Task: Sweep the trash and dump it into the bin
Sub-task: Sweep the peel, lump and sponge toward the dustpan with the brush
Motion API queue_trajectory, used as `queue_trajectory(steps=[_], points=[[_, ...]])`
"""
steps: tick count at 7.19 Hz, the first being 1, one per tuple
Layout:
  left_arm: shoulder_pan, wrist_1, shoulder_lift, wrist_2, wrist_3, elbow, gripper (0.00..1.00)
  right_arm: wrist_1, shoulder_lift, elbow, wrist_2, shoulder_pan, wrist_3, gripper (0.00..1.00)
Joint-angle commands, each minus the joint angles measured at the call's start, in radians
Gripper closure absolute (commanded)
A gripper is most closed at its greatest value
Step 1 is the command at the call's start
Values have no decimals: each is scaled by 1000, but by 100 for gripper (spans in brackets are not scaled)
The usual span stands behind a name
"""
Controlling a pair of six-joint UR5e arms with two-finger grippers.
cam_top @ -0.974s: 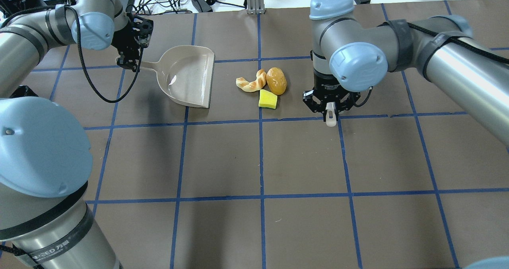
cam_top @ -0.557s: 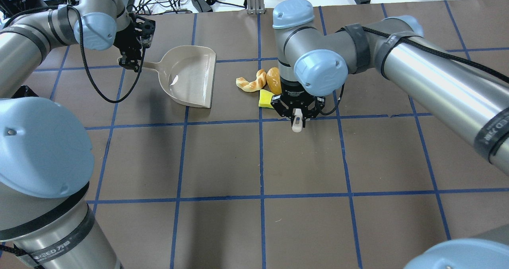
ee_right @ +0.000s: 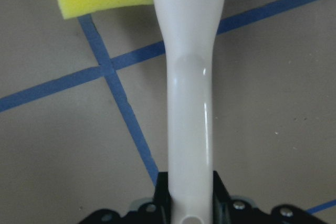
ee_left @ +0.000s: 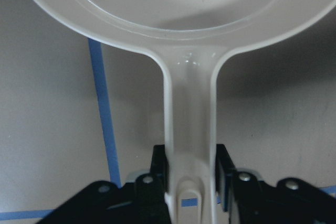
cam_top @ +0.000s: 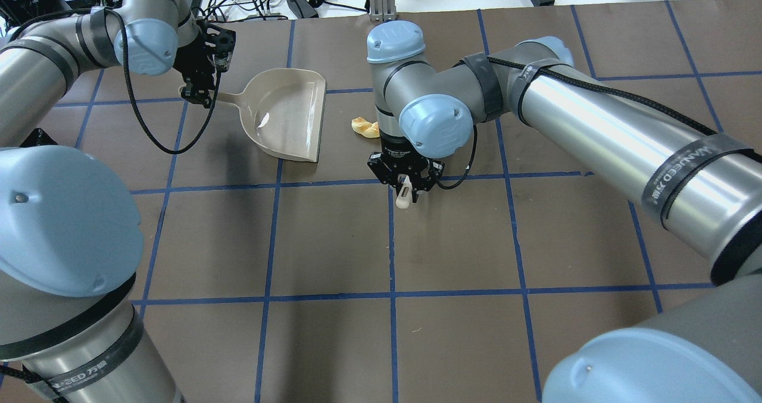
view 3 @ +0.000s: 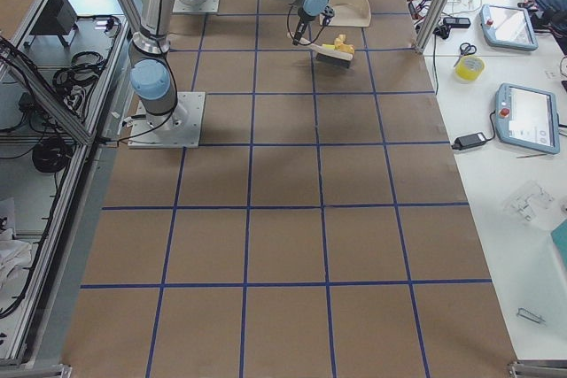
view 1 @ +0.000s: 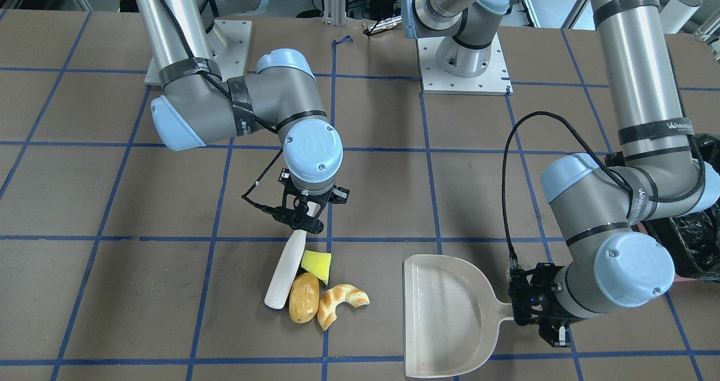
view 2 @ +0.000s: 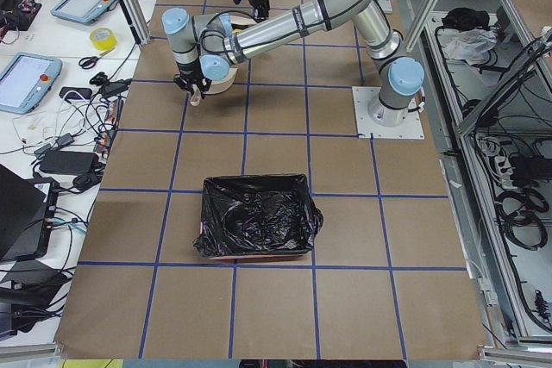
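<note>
- Brown table [cam_top: 452, 242], marked into squares by blue tape [cam_top: 392, 236], fills every view. White benches along its far edge carry cables [cam_top: 256, 1], tablets [view 3: 530, 117] and a yellow tape roll [view 3: 468, 68].
- The bin [view 2: 254, 226], lined with a crinkled black bag, sits on the table toward the robot's left end. It is well apart from the trash and from both grippers.
- The trash lies bunched beside a tape crossing: the yellow wedge [view 1: 316, 263], the potato [view 1: 304, 305] and the croissant [view 1: 340, 302]. The potato touches the croissant, and the wedge sits just beside the potato's other end.
- The right gripper [view 1: 301, 226] has its fingers clamped on the thin handle of a white brush [view 1: 284, 271].
- The brush slants down to the table, with its long side against the wedge and the potato, on the side away from the dustpan.
- From overhead, the right arm [cam_top: 437, 123] covers the wedge and the potato, and only one end of the croissant shows past its wrist.
- The left gripper [view 1: 514, 309] has its fingers closed on the handle of the beige dustpan [view 1: 444, 319].
- The pan's straight lip faces the trash, with a strip of bare table between the lip and the croissant.
- Whether the lip rests flat on the table cannot be told.
</note>
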State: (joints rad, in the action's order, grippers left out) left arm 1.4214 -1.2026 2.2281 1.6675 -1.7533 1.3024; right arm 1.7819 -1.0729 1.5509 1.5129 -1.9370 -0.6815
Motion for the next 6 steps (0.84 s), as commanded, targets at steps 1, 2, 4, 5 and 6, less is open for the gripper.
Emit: queue_trajectory(steps=[1,2,4,5,6], points=[[4,0,1,0,11,0,100,60,14,-8,-46,-16,-30,100],[4,0,1,0,9,0,100,76,42,-40,-51,-39,-59,100],[4,0,1,-2,11,0,100,67,149,-185,-53,-97,-81,100],[4,0,1,-5,12,0,100,68,175,-230,-77,-123,-81,100],[4,0,1,-6,12,0,100,71,179,-251,-82,-143,-67,100]])
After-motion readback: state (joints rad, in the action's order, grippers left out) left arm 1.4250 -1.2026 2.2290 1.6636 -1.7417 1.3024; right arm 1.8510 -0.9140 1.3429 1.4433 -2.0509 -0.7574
